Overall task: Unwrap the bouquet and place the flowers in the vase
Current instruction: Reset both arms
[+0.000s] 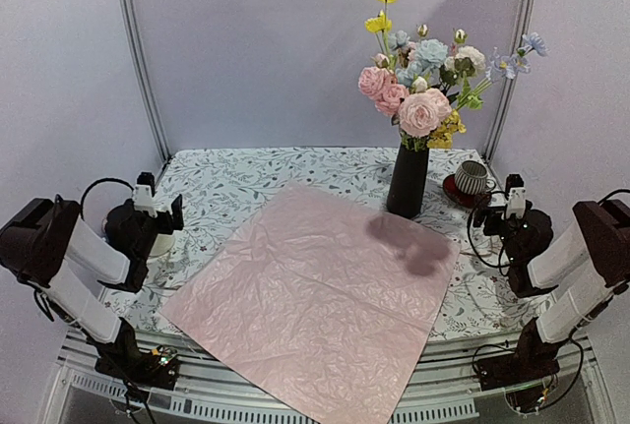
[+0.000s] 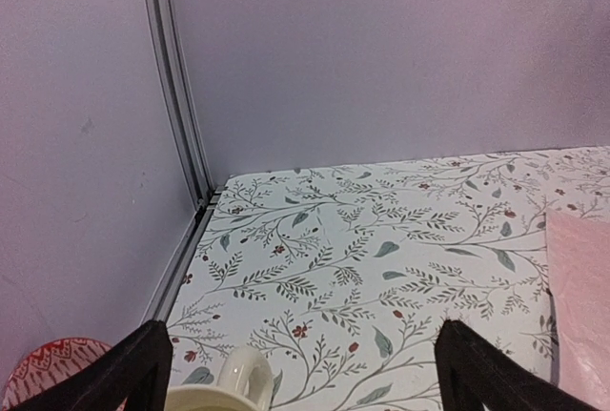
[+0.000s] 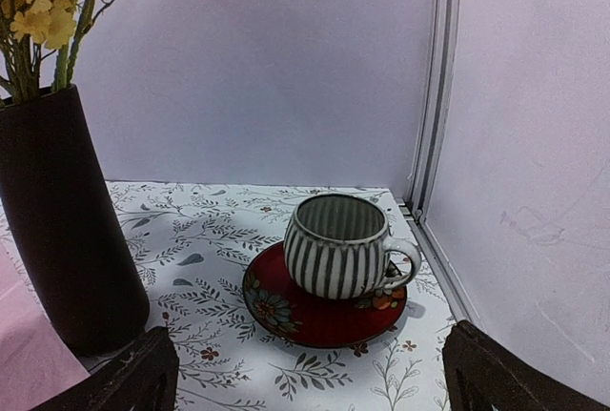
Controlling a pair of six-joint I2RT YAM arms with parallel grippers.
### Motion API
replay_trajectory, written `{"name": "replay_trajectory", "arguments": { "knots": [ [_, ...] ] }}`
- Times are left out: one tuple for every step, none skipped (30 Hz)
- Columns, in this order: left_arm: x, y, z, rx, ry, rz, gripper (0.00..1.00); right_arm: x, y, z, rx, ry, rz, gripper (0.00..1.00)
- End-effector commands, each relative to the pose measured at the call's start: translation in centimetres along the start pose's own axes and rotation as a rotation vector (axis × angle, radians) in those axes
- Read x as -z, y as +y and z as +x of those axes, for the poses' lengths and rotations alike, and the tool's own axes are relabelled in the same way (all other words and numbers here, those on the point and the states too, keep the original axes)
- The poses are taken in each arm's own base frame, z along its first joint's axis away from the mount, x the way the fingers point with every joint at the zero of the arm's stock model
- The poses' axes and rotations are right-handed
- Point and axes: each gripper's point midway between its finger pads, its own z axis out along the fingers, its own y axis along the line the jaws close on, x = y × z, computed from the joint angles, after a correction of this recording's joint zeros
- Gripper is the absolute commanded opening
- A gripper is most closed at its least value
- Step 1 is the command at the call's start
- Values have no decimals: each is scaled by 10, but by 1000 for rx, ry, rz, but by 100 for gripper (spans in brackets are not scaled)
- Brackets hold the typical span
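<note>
Lowest in the left wrist view, left gripper (image 2: 301,330) spread wide and empty, its dark fingers (image 2: 133,378) cut off by the bottom edge. Between them, the rounded rim and handle of a cream mug (image 2: 233,378), mostly out of frame. In the lower left corner, a sliver of a red patterned dish (image 2: 43,368), too cropped to make out further.

Lowest in the right wrist view, right gripper (image 3: 310,335) likewise spread wide, gripping nothing, only the finger tops showing.

Across the middle of the top view, flat on the tablecloth (image 1: 236,178): a square of crinkled pink paper (image 1: 315,296), laid as a diamond, creased along its length, near corner running to the bottom edge of the frame.

Just beyond the sheet's far right edge, upright: matte black vase (image 1: 407,183), a slim cylinder; touching the sheet or not, hard to say. Packed into its mouth, the flowers (image 1: 418,99): pink, pale blue and cream heads, yellow ones on the tallest stems. In the right wrist view only yellow sprigs and a leaf in frame, blooms cropped at the upper left.

Right of the vase, a ribbed grey-and-white cup (image 3: 334,249) on a glossy red saucer (image 3: 315,316) with painted flowers.

Behind everything, a plain lilac wall (image 1: 295,40) and a pale metal post (image 1: 138,50) at upper left.
</note>
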Motion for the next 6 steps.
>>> {"name": "replay_trajectory", "arguments": {
  "knots": [
    [-3,2,-9,10,-34,-1,98,-4,-2,-6,-6,-17,5,99],
    [-2,2,-9,10,-33,-2,98,-4,-1,-6,-7,-16,3,99],
    [-3,2,-9,10,-33,-1,98,-4,-1,-6,-7,-14,3,99],
    [-2,2,-8,10,-31,-1,98,-4,-1,-6,-8,-15,2,99],
    [-3,2,-9,10,-32,-1,98,-4,-2,-6,-8,-15,4,99],
    [-3,2,-9,10,-33,0,98,-4,-2,-6,-7,-17,6,99]
  ]
}}
